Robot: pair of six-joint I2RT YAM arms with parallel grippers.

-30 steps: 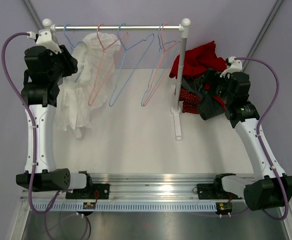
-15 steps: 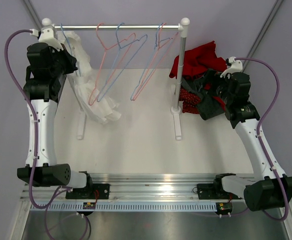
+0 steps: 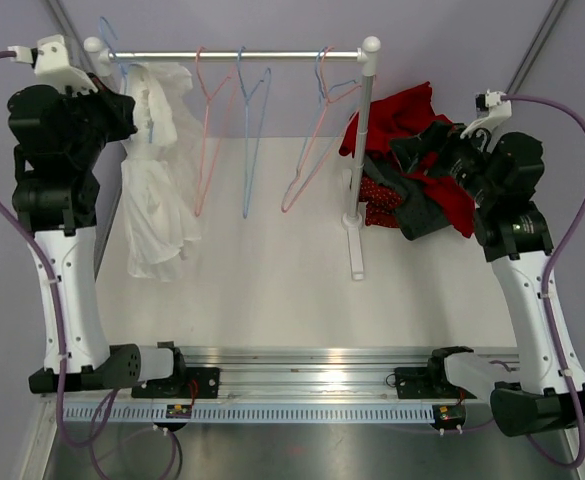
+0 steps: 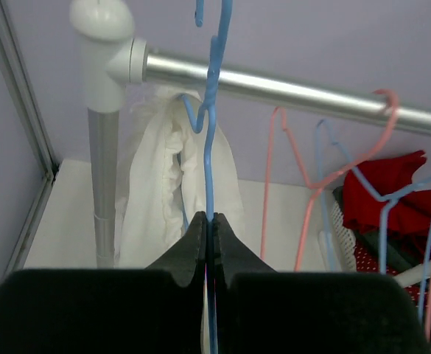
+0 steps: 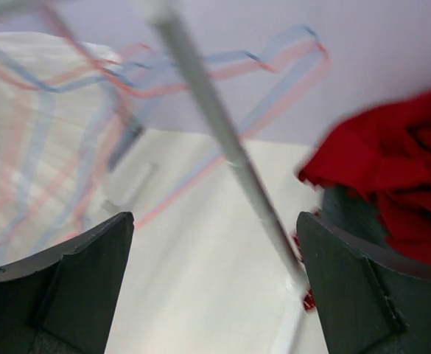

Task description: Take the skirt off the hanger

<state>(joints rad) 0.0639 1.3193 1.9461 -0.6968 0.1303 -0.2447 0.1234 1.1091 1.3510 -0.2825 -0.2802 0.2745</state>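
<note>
A white skirt hangs from a blue wire hanger at the left end of the rail. My left gripper is raised beside that end and is shut on the hanger's side wire. In the left wrist view the blue hanger runs up between the closed fingers of my left gripper, its hook rising above the rail, with the skirt bunched behind. My right gripper stands open by the red clothes, and the right wrist view shows my right gripper holding nothing.
Several empty pink and blue hangers dangle along the rail. The rack's right post and foot stand mid-table. A pile of red and dark clothes lies at the right. A purple wall is behind.
My left gripper shut on the blue hanger, then rose and moved left, carrying hanger and skirt toward the rail's end. The empty hangers swung. My right arm lifted slightly.
</note>
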